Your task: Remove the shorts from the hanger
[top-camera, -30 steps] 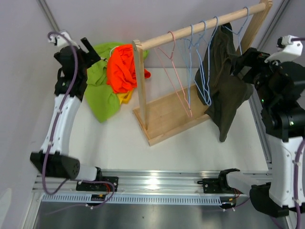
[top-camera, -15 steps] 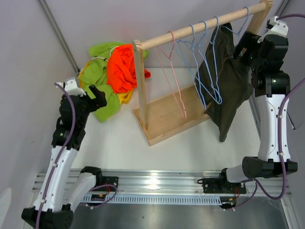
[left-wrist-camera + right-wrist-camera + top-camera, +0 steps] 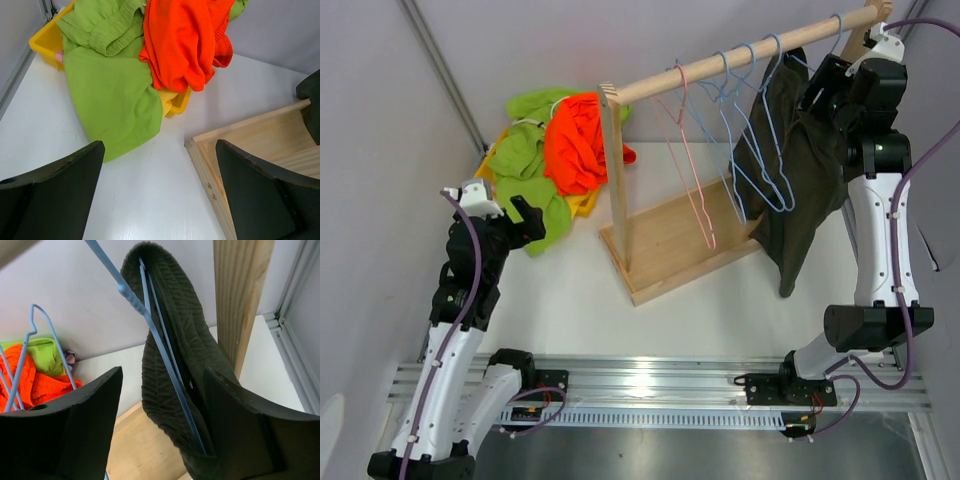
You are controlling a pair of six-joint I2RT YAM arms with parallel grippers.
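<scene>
**One dark pair left on the rail, right gripper at its waistband**

The dark shorts (image 3: pixel 790 190) hang from a blue hanger (image 3: pixel 148 340) at the right end of the wooden rail (image 3: pixel 740 55), with their legs trailing down over the stand's base. The orange shorts (image 3: pixel 575 140) and the lime green shorts (image 3: pixel 525 170) lie heaped at the back left of the table, off the hangers. The other hangers (image 3: pixel 740 150) on the rail are bare.

Our right gripper (image 3: pixel 817 92) is up at the waistband. From its wrist camera the jaws stand spread, with the ribbed elastic band of the dark shorts (image 3: pixel 190 340) and the hanger wire between them, not yet pinched. Our left gripper (image 3: pixel 527 218) hovers well above the table near the heap, its jaws spread wide and holding nothing.

We judge the cloth to be light, soft and limp, so it should fold and sag wherever we grip it. The gathered elastic is the thickest part and gives the firmest hold. We would pinch the band alone, clear of the wire, because catching the wire would drag the hanger along. We expect the elastic to cling to the hanger's shoulder, so the band needs easing off sideways rather than tugging straight down.
</scene>
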